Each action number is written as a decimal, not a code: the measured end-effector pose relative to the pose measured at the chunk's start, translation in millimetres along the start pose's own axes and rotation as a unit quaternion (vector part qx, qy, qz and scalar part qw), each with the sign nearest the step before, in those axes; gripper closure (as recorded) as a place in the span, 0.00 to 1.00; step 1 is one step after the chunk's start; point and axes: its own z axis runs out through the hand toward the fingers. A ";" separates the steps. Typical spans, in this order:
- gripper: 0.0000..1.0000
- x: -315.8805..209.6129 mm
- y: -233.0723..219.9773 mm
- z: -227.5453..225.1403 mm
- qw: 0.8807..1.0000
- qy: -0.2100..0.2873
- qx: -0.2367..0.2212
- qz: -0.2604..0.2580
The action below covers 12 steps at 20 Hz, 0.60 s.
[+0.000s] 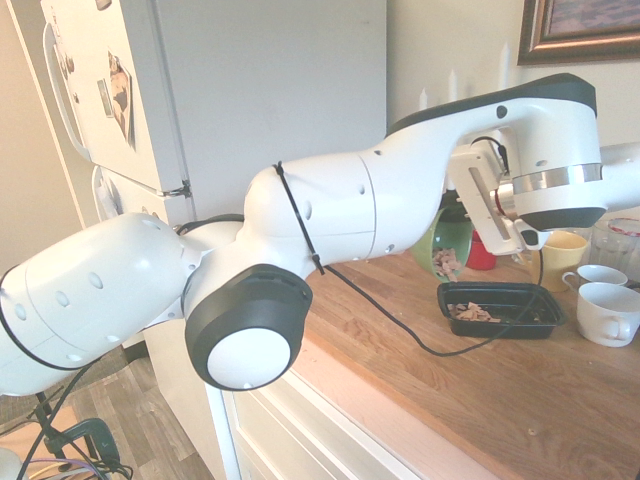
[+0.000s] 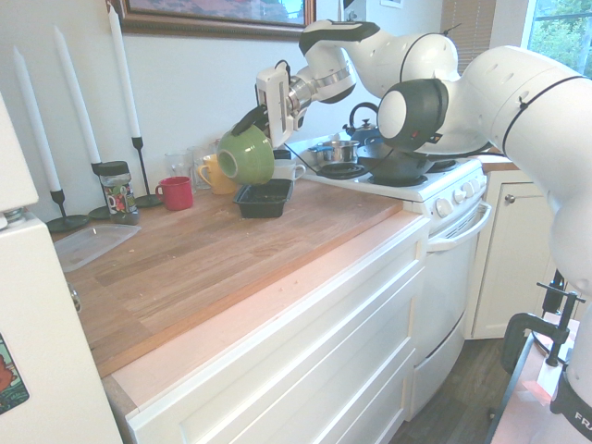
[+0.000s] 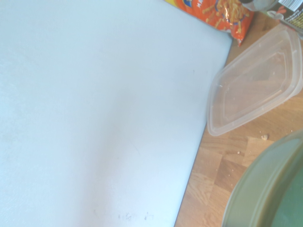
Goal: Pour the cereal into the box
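Observation:
A green bowl [image 2: 246,155] hangs tipped steeply on its side just above the black box [image 2: 264,199], with my gripper [image 2: 252,121] shut on its upper rim. Through the bowl's mouth [image 1: 452,245] tan cereal flakes [image 1: 447,263] show at the lower lip. A small heap of cereal [image 1: 472,312] lies inside the box [image 1: 545,318], toward its left end. The bowl's green rim [image 3: 270,189] also fills a corner of the wrist view.
A red mug [image 2: 176,192], a yellow mug [image 2: 215,174], white cups [image 1: 610,312] and candlesticks [image 2: 143,176] stand behind and beside the box. A clear flat container [image 2: 92,242] and an orange snack bag [image 3: 218,12] lie by the fridge [image 3: 94,113]. The stove [image 2: 398,176] borders the counter.

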 end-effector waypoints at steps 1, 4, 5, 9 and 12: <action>1.00 -0.4 1.9 -2.9 1.000 0.000 0.003 -0.002; 1.00 0.4 7.4 -8.6 1.000 -0.002 0.017 -0.005; 1.00 1.3 9.1 -9.0 1.000 -0.003 0.022 -0.005; 1.00 5.1 16.1 -11.3 0.999 -0.006 0.043 -0.005; 1.00 7.7 25.7 -19.4 0.998 -0.005 0.062 -0.002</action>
